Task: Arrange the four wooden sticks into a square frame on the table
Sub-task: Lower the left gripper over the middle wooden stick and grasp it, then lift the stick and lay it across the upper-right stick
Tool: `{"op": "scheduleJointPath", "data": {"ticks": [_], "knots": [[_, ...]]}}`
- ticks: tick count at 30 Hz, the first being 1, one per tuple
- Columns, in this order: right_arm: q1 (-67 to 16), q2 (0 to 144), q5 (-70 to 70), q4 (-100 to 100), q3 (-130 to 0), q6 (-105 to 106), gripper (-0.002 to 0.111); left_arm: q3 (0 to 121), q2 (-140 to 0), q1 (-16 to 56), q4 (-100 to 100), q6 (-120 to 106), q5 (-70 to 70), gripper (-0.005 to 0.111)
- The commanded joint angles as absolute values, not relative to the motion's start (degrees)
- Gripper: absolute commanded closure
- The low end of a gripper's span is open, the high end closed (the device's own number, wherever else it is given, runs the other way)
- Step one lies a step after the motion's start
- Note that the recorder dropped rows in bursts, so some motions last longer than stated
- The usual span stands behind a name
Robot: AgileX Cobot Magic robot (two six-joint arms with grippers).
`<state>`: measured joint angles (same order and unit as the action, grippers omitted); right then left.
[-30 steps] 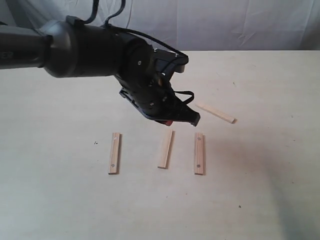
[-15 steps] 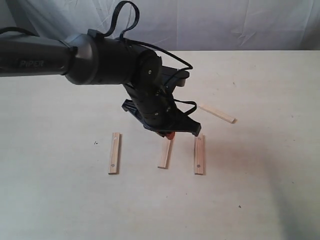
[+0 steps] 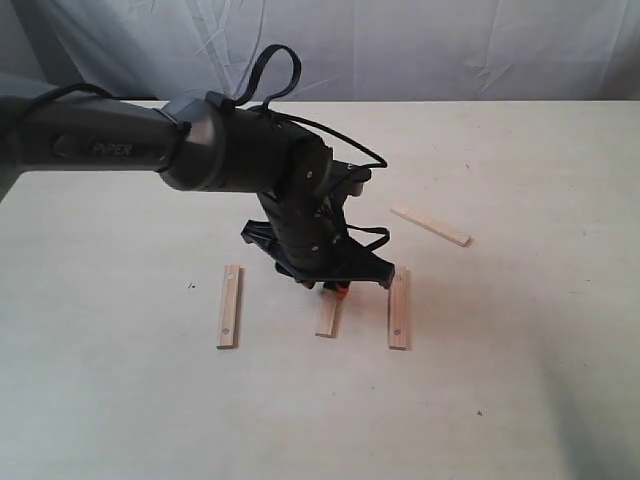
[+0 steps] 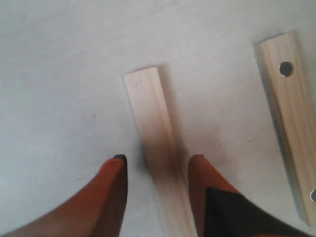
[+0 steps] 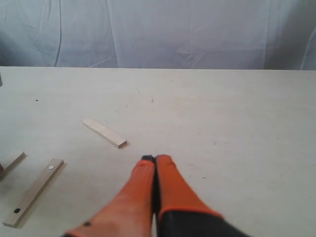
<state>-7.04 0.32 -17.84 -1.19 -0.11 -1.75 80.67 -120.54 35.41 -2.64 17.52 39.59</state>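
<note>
Four pale wooden sticks lie apart on the table. A holed stick is at the left, a plain stick in the middle, a second holed stick beside it, and a plain angled stick further back right. My left gripper is low over the middle stick's far end. In the left wrist view it is open, its orange fingers straddling the plain stick, with the holed stick alongside. My right gripper is shut, empty, above bare table.
A white cloth backdrop hangs behind the table's far edge. The left arm's dark body reaches in from the left, above the table. A few tiny dark specks dot the tabletop.
The left gripper has come down and slightly toward the front, from above the gap behind the sticks to the middle stick's far end. The sticks have not moved.
</note>
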Motion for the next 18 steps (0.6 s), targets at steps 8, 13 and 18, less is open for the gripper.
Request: {"op": "scheduleJointPath", "data": {"ticks": [8,13,18], "knots": [[-6.7,0.0,-17.4,-1.2,0.0,-1.5,0.108,80.9,-121.0,35.5,-2.9,18.4,38.3,0.067],[-6.7,0.0,-17.4,-1.2,0.0,-1.5,0.108,80.9,-122.3,35.5,-3.2,20.4,38.6,0.067],[-6.7,0.0,-17.4,-1.2,0.0,-1.5,0.108,80.9,-123.6,35.5,-3.0,20.4,40.1,0.079]]}}
